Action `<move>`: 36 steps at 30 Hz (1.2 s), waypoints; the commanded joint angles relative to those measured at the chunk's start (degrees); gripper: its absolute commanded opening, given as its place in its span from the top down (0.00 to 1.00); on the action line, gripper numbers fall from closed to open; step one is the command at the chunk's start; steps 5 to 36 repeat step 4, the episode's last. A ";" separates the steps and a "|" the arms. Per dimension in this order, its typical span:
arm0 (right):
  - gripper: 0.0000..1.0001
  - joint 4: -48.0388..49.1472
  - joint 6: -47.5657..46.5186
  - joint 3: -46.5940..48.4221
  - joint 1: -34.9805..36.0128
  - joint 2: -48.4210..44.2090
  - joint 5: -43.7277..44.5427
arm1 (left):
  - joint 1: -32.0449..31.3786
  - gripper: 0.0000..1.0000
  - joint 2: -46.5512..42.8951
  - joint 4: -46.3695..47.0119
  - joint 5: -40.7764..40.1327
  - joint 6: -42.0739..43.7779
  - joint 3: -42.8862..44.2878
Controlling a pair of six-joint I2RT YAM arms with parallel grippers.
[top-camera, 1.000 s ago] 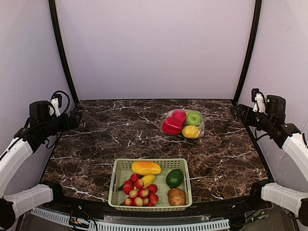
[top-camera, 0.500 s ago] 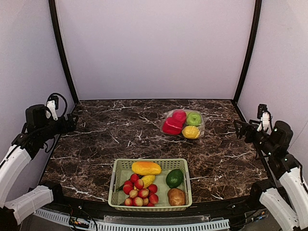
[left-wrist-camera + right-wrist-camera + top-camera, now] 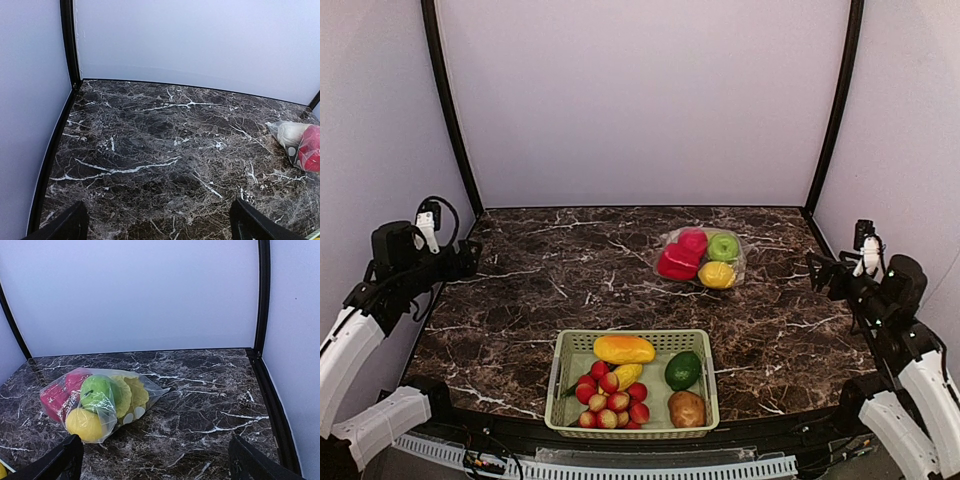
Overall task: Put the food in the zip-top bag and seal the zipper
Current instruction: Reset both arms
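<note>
The marble table (image 3: 520,300) carries two groups of objects, and neither has shifted during the last second. The pale green slotted basket (image 3: 632,336) sits at the near edge, holding spare produce that is not in play.

The zip-top bag (image 3: 700,258) lies slightly right of centre, well apart from the basket and from both arms. All of the food is inside it: napa cabbage (image 3: 132,390), red bell pepper (image 3: 676,262), magenta-pink fruit (image 3: 693,240), green apple (image 3: 723,245) and lemon (image 3: 716,274).

Only the arms have changed. The right arm has folded down and back from a raised reach to a low pose at the right table edge. The left arm has settled slightly back at the left edge.

The left gripper (image 3: 466,257) and right gripper (image 3: 818,270) both stand with fingers spread wide, and neither grasps anything.

Judgement: loading is complete and both arms are retiring. The zipper is too thin to resolve in either wrist view, so the seal cannot be confirmed
</note>
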 commanded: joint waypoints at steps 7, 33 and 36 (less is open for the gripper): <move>0.01 1.64 -0.01 0.58 -0.23 0.77 0.79 | 0.22 0.01 -0.64 -1.33 -2.44 0.21 -0.46; 0.01 1.64 -0.01 0.58 -0.23 0.77 0.79 | 0.22 0.01 -0.64 -1.33 -2.44 0.21 -0.46; 0.01 1.64 -0.01 0.58 -0.23 0.77 0.79 | 0.22 0.01 -0.64 -1.33 -2.44 0.21 -0.46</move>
